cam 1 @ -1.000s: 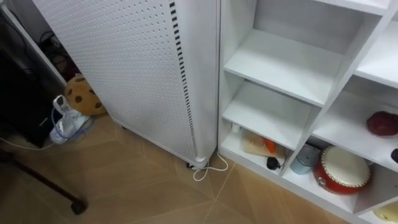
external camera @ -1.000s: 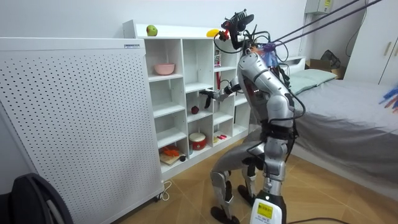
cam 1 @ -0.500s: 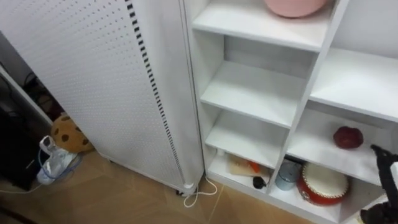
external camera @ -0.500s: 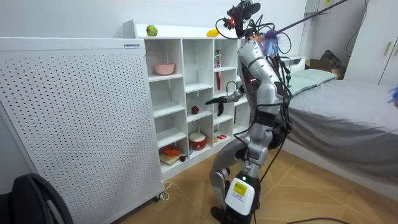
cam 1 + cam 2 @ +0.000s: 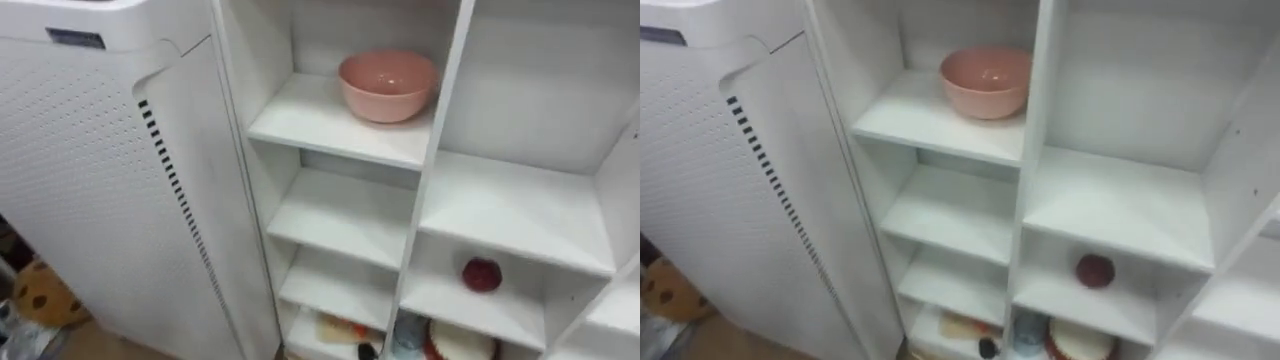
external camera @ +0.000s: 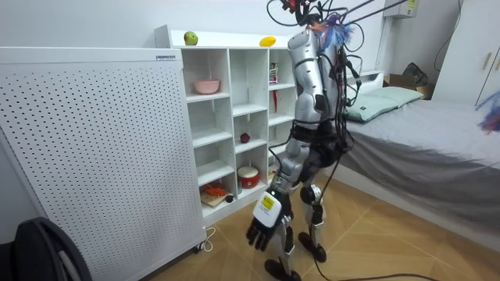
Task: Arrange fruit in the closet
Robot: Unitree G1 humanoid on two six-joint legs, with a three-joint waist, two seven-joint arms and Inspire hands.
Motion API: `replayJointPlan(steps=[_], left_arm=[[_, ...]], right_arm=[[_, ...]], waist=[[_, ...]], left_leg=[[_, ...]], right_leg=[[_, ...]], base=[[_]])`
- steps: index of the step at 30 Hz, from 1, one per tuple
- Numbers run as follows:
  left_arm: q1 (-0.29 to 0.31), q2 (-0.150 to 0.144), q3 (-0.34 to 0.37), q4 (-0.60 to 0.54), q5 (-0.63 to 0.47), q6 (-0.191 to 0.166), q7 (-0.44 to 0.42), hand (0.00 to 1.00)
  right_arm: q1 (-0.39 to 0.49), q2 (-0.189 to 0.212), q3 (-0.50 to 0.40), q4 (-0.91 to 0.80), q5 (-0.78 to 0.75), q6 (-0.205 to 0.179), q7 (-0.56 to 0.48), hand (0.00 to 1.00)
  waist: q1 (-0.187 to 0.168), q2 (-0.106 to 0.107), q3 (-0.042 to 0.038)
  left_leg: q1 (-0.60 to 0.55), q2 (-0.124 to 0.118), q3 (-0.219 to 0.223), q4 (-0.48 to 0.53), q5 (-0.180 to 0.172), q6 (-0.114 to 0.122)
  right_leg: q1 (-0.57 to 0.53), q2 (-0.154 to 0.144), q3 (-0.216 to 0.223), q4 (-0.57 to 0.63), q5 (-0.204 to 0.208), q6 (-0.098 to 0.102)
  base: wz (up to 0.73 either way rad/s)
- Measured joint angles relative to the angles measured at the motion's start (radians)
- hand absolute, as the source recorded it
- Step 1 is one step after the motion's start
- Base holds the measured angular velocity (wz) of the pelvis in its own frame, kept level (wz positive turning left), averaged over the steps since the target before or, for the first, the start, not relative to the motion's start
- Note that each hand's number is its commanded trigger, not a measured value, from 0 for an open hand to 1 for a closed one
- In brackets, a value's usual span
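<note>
Straightening up is the big change. A sec ago the robot was bent low at the closet (image 5: 446, 100); now, in the room view, it stands nearly full height in front of it, w/ the bed (image 6: 437, 148) behind. The head camera has swung up w/ the body, so the eye views have gone from bottom shelves & floor to the pink bowl (image 5: 387, 85) on an upper shelf of the leftmost column. That shift is the camera's, not the things'. The white perforated panel (image 5: 80, 190) stands against the closet's left side.

The fruit hasn't moved. The red fruit (image 5: 481, 274) sits alone in a compartment one column right of the bowl & lower down. The green apple (image 6: 190, 37) & the yellow fruit (image 6: 267, 40) lie on top of the closet, well apart.

The left hand (image 6: 259, 230) hangs at the robot's side, fingers slack, nothing in it. The right hand was by the red fruit's shelf half a sec ago; its state now I can't tell.

My read is that work at the red fruit's shelf is over for now. Standing tall prob. sets up a reach for the apple or yellow fruit, both not yet in a compartment. Round fruit up there could roll if nudged.
</note>
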Motion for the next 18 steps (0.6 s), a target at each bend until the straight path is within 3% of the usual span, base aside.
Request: replayJointPlan(steps=[4,8,10,14,18], left_arm=[[0.026,-0.054,0.058,-0.002,0.078,-0.008,0.024,0.00],[0.049,-0.106,0.129,0.005,0.125,-0.009,0.052,0.00],[0.050,-0.122,0.158,0.015,0.143,-0.008,0.064,0.00],[0.055,-0.141,0.208,0.009,0.188,-0.001,0.096,0.00],[0.040,-0.162,0.245,0.009,0.222,0.002,0.114,0.00]], right_arm=[[0.077,0.066,-0.089,0.045,0.007,-0.007,0.022,0.00],[0.083,0.123,-0.190,0.120,0.036,-0.009,0.030,0.00],[0.087,0.136,-0.208,0.141,0.052,-0.008,0.037,0.00],[0.103,0.170,-0.272,0.140,0.057,0.004,0.046,0.00],[0.100,0.187,-0.338,0.144,0.088,0.012,0.050,0.00]], waist=[[-0.050,-0.007,-0.0062],[-0.077,-0.009,-0.0078],[-0.081,-0.010,-0.0094],[-0.122,-0.014,-0.0099],[-0.165,-0.012,-0.0109]], left_leg=[[0.180,-0.015,0.010,-0.145,0.031,0.002],[0.331,-0.020,0.032,-0.245,0.035,0.001],[0.384,-0.019,0.051,-0.273,0.034,0.000],[0.464,-0.021,0.079,-0.317,0.034,-0.001],[0.510,-0.031,0.076,-0.341,0.034,0.000]], right_leg=[[0.165,0.017,0.001,-0.132,0.027,0.025],[0.298,0.032,0.010,-0.224,0.036,0.041],[0.336,0.039,0.024,-0.251,0.038,0.045],[0.406,0.049,0.043,-0.294,0.041,0.052],[0.455,0.049,0.046,-0.329,0.047,0.063]], base=[[0.05],[-0.12],[-0.18],[-0.16],[-0.03]])
